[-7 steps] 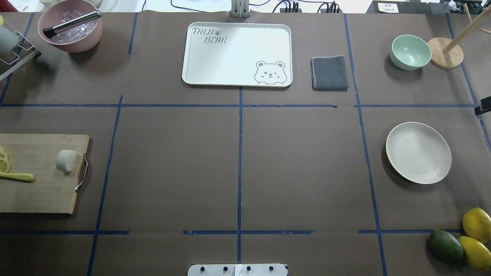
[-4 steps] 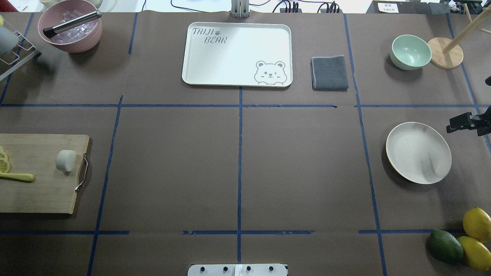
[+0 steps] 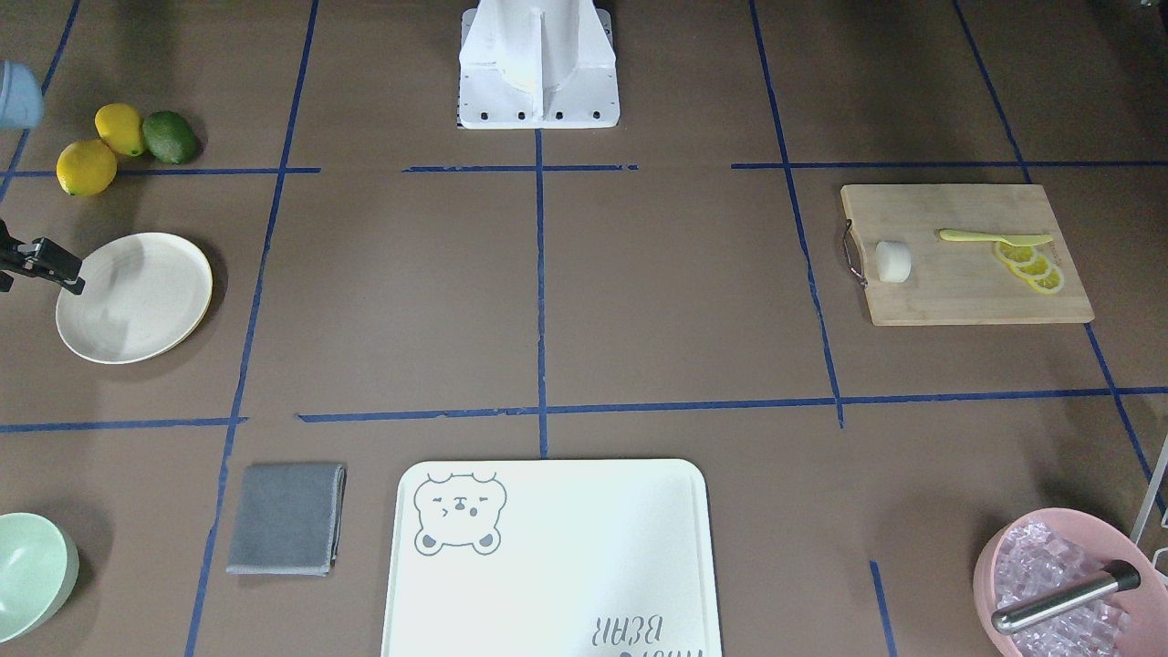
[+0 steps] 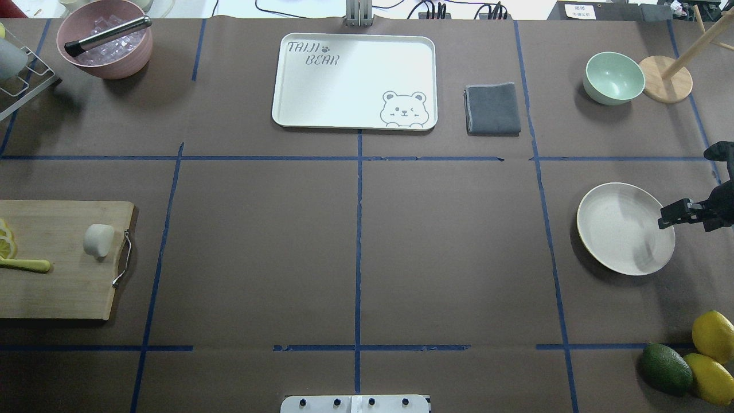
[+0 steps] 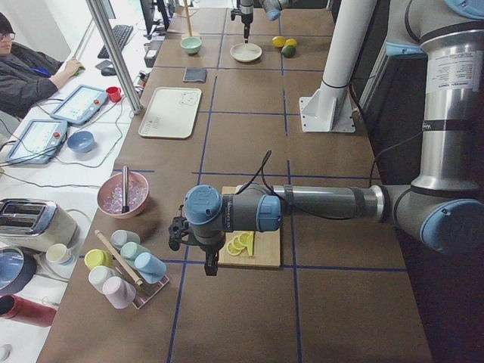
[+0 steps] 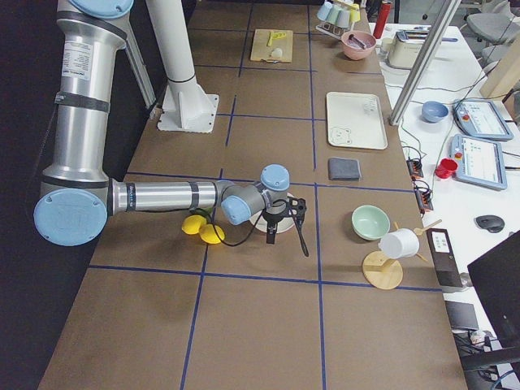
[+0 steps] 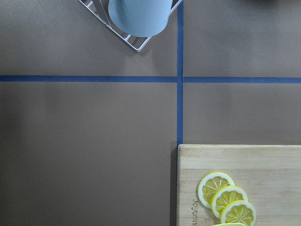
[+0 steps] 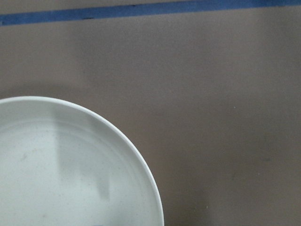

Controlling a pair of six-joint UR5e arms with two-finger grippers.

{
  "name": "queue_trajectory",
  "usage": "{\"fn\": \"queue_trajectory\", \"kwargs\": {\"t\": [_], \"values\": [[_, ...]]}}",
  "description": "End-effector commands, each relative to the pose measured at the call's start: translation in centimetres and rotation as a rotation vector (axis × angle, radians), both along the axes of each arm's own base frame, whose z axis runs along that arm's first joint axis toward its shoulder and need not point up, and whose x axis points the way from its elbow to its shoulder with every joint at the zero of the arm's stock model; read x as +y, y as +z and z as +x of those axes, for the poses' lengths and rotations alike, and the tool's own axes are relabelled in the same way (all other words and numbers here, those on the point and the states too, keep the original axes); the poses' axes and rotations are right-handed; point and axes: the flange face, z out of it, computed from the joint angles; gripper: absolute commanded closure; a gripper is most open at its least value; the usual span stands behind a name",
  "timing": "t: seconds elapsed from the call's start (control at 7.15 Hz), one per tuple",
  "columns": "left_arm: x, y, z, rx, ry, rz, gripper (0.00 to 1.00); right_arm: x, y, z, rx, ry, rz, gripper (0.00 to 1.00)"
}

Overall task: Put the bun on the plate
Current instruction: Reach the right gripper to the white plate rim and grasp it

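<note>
Overhead exterior view: the right gripper hangs over the plate's rim, on the side turned away from the table's middle. It is seen edge-on, so I cannot tell whether its fingers are spread or closed; nothing shows between them. The right wrist camera looks down on bare plate and brown table cover.

The left gripper appears only in the side view, well apart from the plate at the table's other end, and its finger gap cannot be judged either.

The bun lies on a wooden board, well apart from the plate across the whole table width, with lemon slices on the board farther still from the plate.

Nothing of the task looks done. The bun has not yet been picked up or carried across, and the plate is bare.
</note>
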Motion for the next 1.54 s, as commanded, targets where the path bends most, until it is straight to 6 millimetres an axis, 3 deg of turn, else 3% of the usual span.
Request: {"fn": "queue_trajectory", "kwargs": {"t": [0.0, 0.56, 0.7, 0.98, 1.12, 1.26, 1.4], "values": [[0.0, 0.0, 0.0, 0.000, 0.000, 0.001, 0.00, 0.1, 1.0, -0.8, 0.010, -0.020, -0.014, 0.04], [-0.2, -0.2, 0.0, 0.000, 0.000, 0.006, 0.00, -0.2, 1.7, -1.6, 0.013, -0.032, -0.019, 0.07], [-0.2, -0.3, 0.0, 0.000, 0.000, 0.007, 0.00, -0.2, 1.8, -1.6, 0.013, -0.032, -0.020, 0.16], [-0.3, -0.7, -0.1, -0.002, -0.001, 0.015, 0.00, -0.2, 1.6, -1.6, 0.007, -0.033, -0.013, 0.62], [-0.3, -0.7, -0.1, -0.002, -0.001, 0.015, 0.00, -0.1, 1.1, -1.6, -0.029, -0.032, 0.036, 0.94], [-0.5, -1.0, -0.2, -0.007, -0.003, 0.022, 0.00, 0.1, 1.2, -1.4, -0.054, -0.027, 0.056, 1.00], [-0.6, -1.2, -0.4, -0.007, -0.006, 0.026, 0.00, 0.1, 0.6, -1.4, -0.067, -0.029, 0.061, 1.00]]}}
